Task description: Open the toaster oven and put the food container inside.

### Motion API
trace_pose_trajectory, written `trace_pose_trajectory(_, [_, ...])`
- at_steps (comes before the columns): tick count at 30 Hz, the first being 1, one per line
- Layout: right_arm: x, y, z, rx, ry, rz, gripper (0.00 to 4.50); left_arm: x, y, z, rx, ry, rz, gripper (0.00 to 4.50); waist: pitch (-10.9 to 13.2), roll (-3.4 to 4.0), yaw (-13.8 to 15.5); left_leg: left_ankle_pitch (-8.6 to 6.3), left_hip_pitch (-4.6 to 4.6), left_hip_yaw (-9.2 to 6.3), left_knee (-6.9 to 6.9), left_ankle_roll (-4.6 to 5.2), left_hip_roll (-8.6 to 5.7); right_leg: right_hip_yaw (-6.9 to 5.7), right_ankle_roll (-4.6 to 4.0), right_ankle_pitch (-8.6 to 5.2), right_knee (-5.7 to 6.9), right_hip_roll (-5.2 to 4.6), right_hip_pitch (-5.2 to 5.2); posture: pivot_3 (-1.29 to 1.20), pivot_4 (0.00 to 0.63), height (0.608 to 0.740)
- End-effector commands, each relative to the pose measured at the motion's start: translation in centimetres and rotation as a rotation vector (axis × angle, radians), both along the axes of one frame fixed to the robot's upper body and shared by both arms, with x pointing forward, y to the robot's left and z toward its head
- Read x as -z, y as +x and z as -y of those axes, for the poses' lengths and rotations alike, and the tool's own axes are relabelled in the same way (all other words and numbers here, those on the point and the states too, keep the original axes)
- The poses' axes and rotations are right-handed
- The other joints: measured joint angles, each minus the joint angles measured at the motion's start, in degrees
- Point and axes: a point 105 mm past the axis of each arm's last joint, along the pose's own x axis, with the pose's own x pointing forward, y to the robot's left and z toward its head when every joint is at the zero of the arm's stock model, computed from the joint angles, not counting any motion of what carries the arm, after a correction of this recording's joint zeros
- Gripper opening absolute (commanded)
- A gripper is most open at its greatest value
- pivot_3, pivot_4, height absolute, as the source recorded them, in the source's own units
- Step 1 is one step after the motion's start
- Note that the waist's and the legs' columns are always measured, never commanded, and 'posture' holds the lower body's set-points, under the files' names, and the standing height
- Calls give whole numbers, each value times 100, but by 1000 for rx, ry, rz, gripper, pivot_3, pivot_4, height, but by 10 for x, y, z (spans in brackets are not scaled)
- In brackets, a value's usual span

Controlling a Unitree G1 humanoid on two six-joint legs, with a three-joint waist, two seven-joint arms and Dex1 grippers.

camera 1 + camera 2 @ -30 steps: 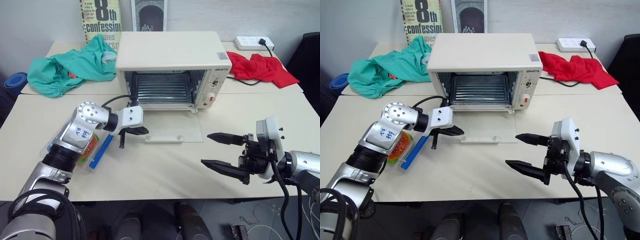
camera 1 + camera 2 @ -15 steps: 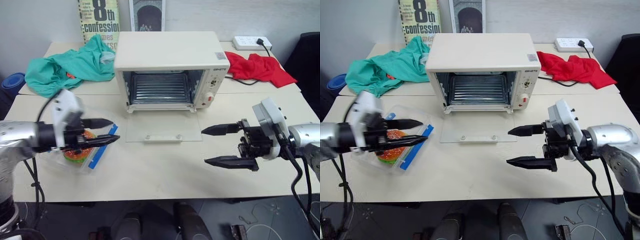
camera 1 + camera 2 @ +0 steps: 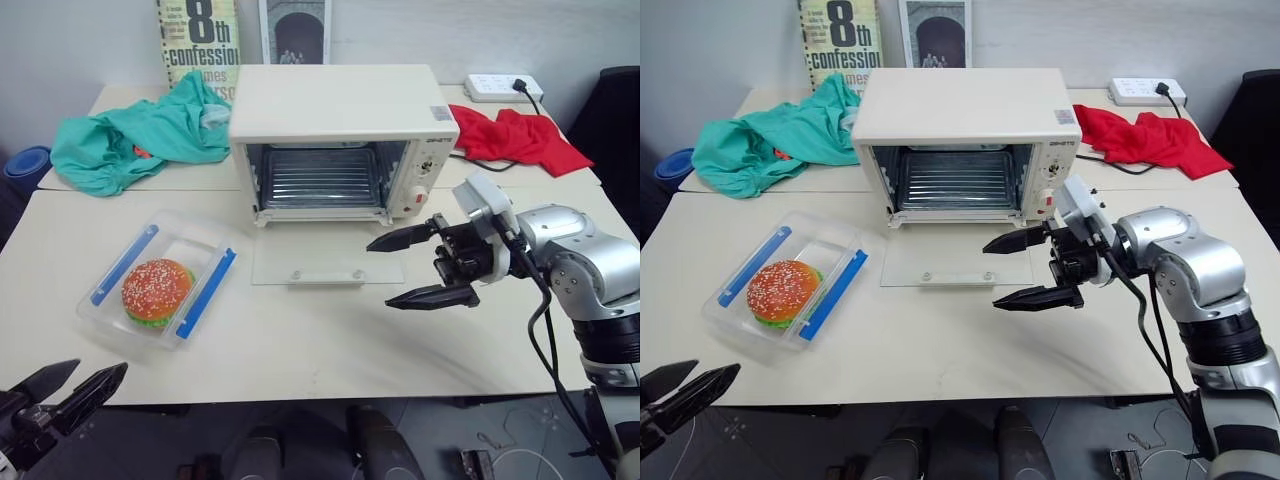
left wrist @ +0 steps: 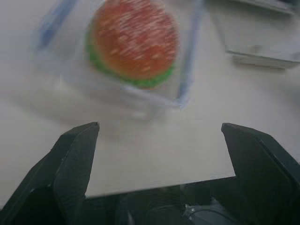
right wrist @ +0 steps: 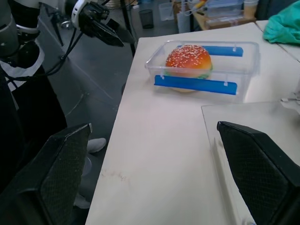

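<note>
We see the toaster oven (image 3: 340, 140) at the far middle of the desk (image 3: 300, 340), its glass door (image 3: 328, 265) dropped flat toward us and the wire rack bare, so the opening step looks done and the loading is what remains. The food container (image 3: 160, 290) lies on the desk to the left of the door, near but apart from it, lid clipped, the burger showing through, and nothing touches it.

Our left tool (image 3: 62, 390) hangs off the near left edge of the desk, below and nearer than the container, fingers spread wide and empty; from there it can approach the box. Our right tool (image 3: 1025, 270) hovers over the right end of the open door, fingers wide and pointing left toward the container, holding nothing. We judge it is waiting there while the left tool goes for the box, and the left tool must clear the low door and take the box by its sides, keeping it level for the rack.
</note>
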Motion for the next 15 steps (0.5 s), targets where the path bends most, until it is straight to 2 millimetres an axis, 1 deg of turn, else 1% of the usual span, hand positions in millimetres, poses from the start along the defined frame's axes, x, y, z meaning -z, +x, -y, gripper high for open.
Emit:
trace_pose_trajectory(1, [-7,-2,0,-24,9,34,4500,0,13,-17,-158,-2,60,4428,-1,-1,45,-2,12,0,0,-4,-3,0,-5,-3,0,-1,14,0,150,740])
trace_pose_trajectory(3, [-7,-3,0,-24,11,31,4500,-2,24,-19,-198,-48,118,4428,-7,-12,44,-4,20,-3,0,-7,-3,-3,-3,-2,-2,-1,24,0,150,740])
trace_pose_trajectory(4, [-6,-4,1,-21,11,28,4500,-3,35,-16,-208,-82,155,4428,-8,-12,42,-11,27,-2,0,-19,-1,-4,4,2,1,-1,27,0,150,740])
trace_pose_trajectory(6, [-5,-6,2,-13,12,22,4500,-1,48,-11,-220,-122,180,4428,-10,-10,45,-13,35,1,-2,-23,-1,-3,5,2,1,-3,32,0,150,740])
trace_pose_trajectory(8, [-4,-8,3,-2,16,17,4500,5,55,-11,-266,-151,162,4428,-12,-12,47,-17,33,0,-3,-30,4,-5,6,3,0,0,31,0,150,740])
trace_pose_trajectory(10, [-4,-9,4,12,22,12,4500,18,62,-16,-364,-187,111,4428,-12,-12,29,-23,33,5,-4,-40,10,-1,6,3,0,3,28,0,150,740])
trace_pose_trajectory(11, [-4,-9,5,21,23,11,4500,24,65,-15,-392,-200,81,4428,-12,-12,28,-24,34,10,-4,-42,11,2,7,3,-1,4,26,0,150,740])
trace_pose_trajectory(12, [-5,-8,5,31,25,12,4500,27,69,-13,-413,-209,67,4428,-12,-13,29,-24,34,11,-4,-42,11,3,7,3,0,5,25,0,150,740])
trace_pose_trajectory(15, [-5,-6,7,62,32,10,4500,29,75,-10,-436,-192,39,4428,-16,-21,56,-24,34,12,-1,-42,11,4,7,3,5,6,24,0,150,740])
